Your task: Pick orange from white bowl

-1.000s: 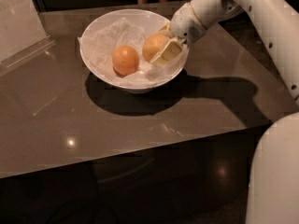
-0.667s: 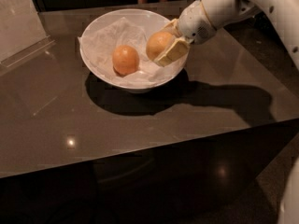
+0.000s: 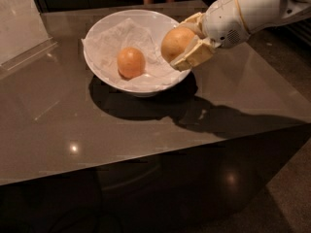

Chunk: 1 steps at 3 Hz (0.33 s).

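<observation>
- Pale yellow-orange against cream: the orange (image 3: 173, 41) is clamped in the gripper (image 3: 180, 43), one cream finger over the top and the other underneath on the right.
- Where is it? At the right-hand rim of the white bowl (image 3: 104, 79), and by my reading raised off the crumpled paper lining (image 3: 109, 38). How much air sits between the lower finger and the rim is hard to call from here.
- The deeper-orange fruit (image 3: 131, 62) rests on the paper near the bowl's middle, apart from the gripper and out of play.
- The step in hand looks like the lift-out, with the catch made and the exit to come.
- To do it well, rise straight up before any sideways travel, so the lower finger doesn't clip the rim and rock the bowl.
- A round, matte fruit between two flat pads can roll, so steady squeeze, no wrist twist, slow pace.
- Watch the paper too, because a fold snagged under the lower finger would drag the lining and the second fruit with it.
- The glossy dark table (image 3: 146, 135) offers open room to the right, and the clear stand (image 3: 24, 33) at far left is well apart.
</observation>
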Available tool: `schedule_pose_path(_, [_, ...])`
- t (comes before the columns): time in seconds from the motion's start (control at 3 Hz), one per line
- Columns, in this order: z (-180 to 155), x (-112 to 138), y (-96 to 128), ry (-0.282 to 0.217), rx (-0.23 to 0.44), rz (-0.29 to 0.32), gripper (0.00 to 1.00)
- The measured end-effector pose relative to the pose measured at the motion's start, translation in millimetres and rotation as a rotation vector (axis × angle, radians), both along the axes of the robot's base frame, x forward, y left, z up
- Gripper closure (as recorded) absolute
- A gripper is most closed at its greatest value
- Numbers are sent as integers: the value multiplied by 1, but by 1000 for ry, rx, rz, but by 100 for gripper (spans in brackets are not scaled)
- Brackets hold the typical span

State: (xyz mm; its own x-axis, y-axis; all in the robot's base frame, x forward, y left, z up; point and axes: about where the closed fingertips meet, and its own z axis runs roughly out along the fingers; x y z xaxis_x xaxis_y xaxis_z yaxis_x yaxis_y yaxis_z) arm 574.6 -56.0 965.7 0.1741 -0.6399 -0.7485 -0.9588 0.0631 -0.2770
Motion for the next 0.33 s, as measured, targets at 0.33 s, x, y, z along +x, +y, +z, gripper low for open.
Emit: schedule_pose_path(0.33, [0, -3, -3, -2, -2, -7, 100])
